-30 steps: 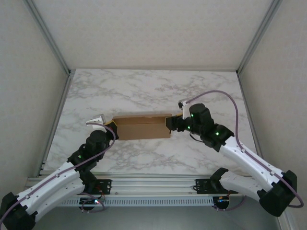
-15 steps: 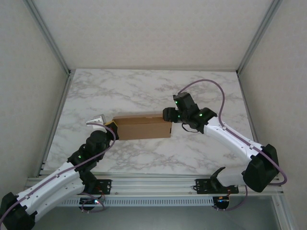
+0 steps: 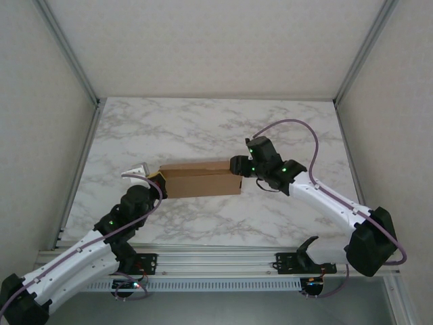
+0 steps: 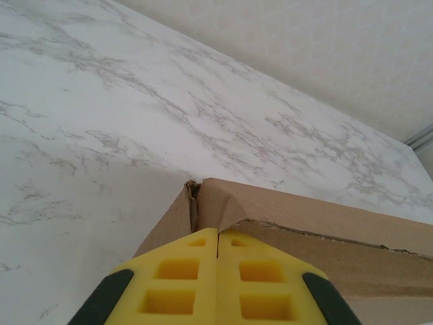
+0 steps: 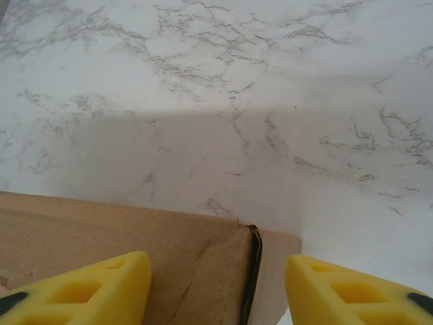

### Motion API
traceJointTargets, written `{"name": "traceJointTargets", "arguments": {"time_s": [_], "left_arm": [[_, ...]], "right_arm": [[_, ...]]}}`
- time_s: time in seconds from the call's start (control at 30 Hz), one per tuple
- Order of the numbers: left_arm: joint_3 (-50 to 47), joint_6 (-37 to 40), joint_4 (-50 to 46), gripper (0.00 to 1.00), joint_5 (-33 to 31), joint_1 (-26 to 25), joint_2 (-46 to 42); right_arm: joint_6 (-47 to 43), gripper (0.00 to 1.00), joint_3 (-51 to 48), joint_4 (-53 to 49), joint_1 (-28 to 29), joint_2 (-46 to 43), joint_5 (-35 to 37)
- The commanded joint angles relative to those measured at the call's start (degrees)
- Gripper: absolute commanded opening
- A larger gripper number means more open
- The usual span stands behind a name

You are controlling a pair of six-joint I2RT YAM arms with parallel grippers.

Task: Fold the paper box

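Note:
The paper box (image 3: 201,181) is plain brown cardboard and lies folded into a long shallow shape across the middle of the table. My left gripper (image 3: 160,180) is at its left end. In the left wrist view that left gripper (image 4: 218,231) is shut, its yellow fingers pressed together with their tips against the box's (image 4: 304,230) creased near corner. My right gripper (image 3: 237,166) hovers at the right end. Its fingers are open in the right wrist view, where the right gripper (image 5: 216,267) straddles the box's (image 5: 135,230) right corner and end seam without touching it.
The white marble table (image 3: 203,128) stretches behind and in front of the box. Padded walls with metal frame posts (image 3: 81,162) close off the left, right and back. A metal rail (image 3: 216,261) carrying both arm bases runs along the near edge.
The right arm has swung its wrist down and round, and its gripper now sits slightly further back and left over the box's right end. The left arm and the box have stayed put.

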Motion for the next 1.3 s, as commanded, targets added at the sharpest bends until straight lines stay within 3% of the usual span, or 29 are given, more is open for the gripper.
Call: {"name": "traceJointTargets", "arguments": {"time_s": [0.0, 0.43, 0.6, 0.7, 0.8, 1.07, 1.27], "left_arm": [[-0.6, -1.2, -4.3, 0.07, 0.1, -0.5, -0.9], [0.4, -4.1, -8.2, 0.29, 0.6, -0.4, -4.4], [1.2, -5.1, -9.4, 0.56, 2.8, -0.4, -5.7], [2.3, -5.7, -10.1, 0.65, 4.2, -0.4, -7.1], [4.1, -6.3, -12.5, 0.66, 4.3, -0.4, -8.2], [6.3, -10.8, -19.8, 0.49, 3.2, -0.4, -11.5], [11.2, -11.1, -25.1, 0.51, -1.7, -0.4, -12.8]], "right_arm": [[0.4, 0.54, -4.1, -5.5, -0.1, 1.2, 0.3], [1.4, 0.53, -8.1, -3.4, 0.2, -0.3, 1.7], [1.6, 0.53, -8.3, -3.5, 0.5, -0.1, 2.1], [1.9, 0.53, -8.1, -3.7, 0.7, -0.1, 2.4], [2.3, 0.53, -7.9, -3.8, 0.7, 0.0, 2.8], [2.9, 0.54, -7.1, -4.5, 0.8, -0.1, 3.5], [2.7, 0.54, -6.8, -5.0, 0.9, -0.1, 3.5]]}}
